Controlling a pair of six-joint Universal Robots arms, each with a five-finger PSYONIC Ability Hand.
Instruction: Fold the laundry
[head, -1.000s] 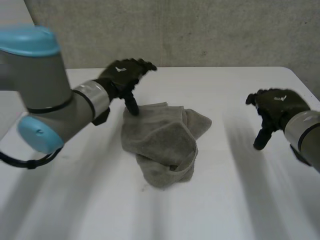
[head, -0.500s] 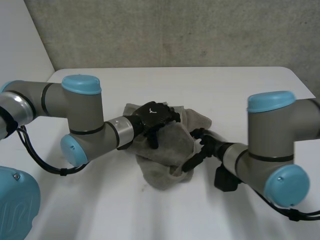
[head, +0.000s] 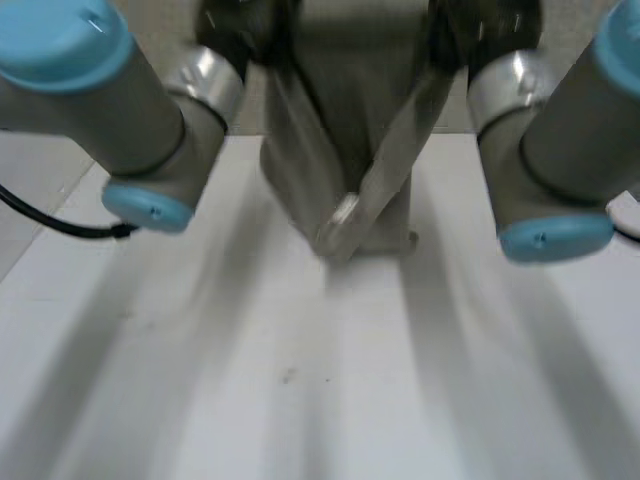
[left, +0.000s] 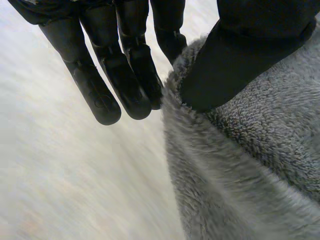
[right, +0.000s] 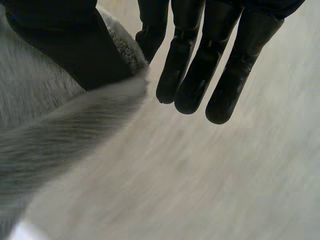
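Both hands were up high above the table (head: 300, 400), with the grey towel (head: 345, 130) strung between them and hanging down toward the tabletop. Whether its lowest fold touched the table, I couldn't tell. The left hand (left: 131, 82) had one end of the top edge nipped between its thumb and its straight fingers; the right hand (right: 197, 75) pinched the other end the same way. The towel did not hang clean: a band of it ran slantwise across the front, and the bottom bunched over the table's far half. To my eye this was the lift-and-shake-out step. Doing it well would mean holding both pinches level above the table and drawing the hands apart until the top edge ran taut — so the twist dropped out — then lowering the bottom edge to the table first and laying the rest flat.
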